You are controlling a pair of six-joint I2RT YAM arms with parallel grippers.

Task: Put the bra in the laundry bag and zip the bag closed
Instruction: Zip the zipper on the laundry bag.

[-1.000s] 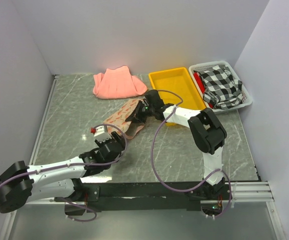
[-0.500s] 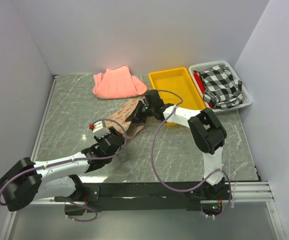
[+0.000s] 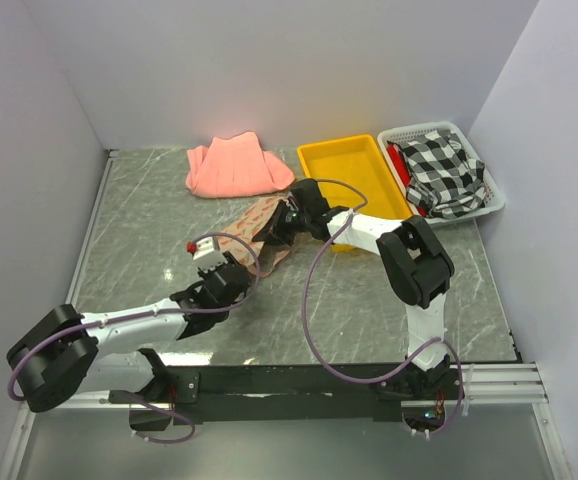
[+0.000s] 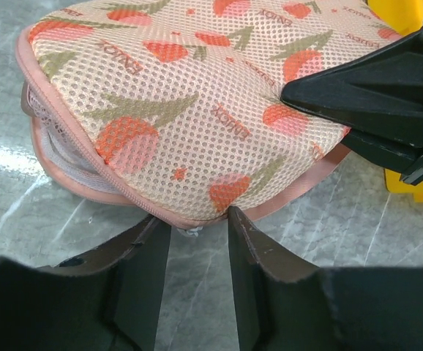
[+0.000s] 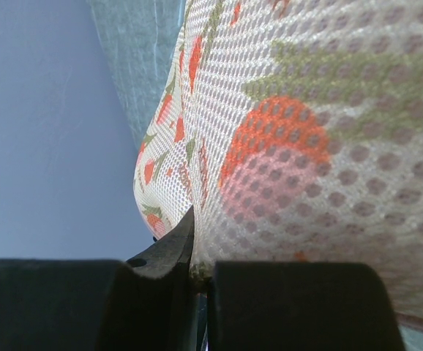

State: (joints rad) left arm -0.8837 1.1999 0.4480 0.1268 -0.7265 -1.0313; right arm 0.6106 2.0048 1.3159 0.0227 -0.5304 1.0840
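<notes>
The laundry bag (image 3: 259, 235), beige mesh with red-orange prints and pink edging, lies mid-table. In the left wrist view the laundry bag (image 4: 182, 110) bulges, its zip edge gaping at the left side. My left gripper (image 4: 197, 219) is open, fingertips (image 4: 237, 219) touching the bag's near pink rim, a small white tab between them. From above, the left gripper (image 3: 237, 272) sits at the bag's near end. My right gripper (image 3: 284, 222) is shut on the bag's far edge; mesh is pinched in the right gripper (image 5: 200, 267). The bra is hidden.
A salmon-pink folded cloth (image 3: 234, 165) lies at the back. A yellow tray (image 3: 354, 170) stands right of the bag, right behind my right arm. A white basket (image 3: 491, 205) holds a black-and-white checked cloth (image 3: 444, 170) at the back right.
My left arm has reached forward and to the right up to the bag's near edge, and its jaws have narrowed. The right gripper keeps its hold in place.
</notes>
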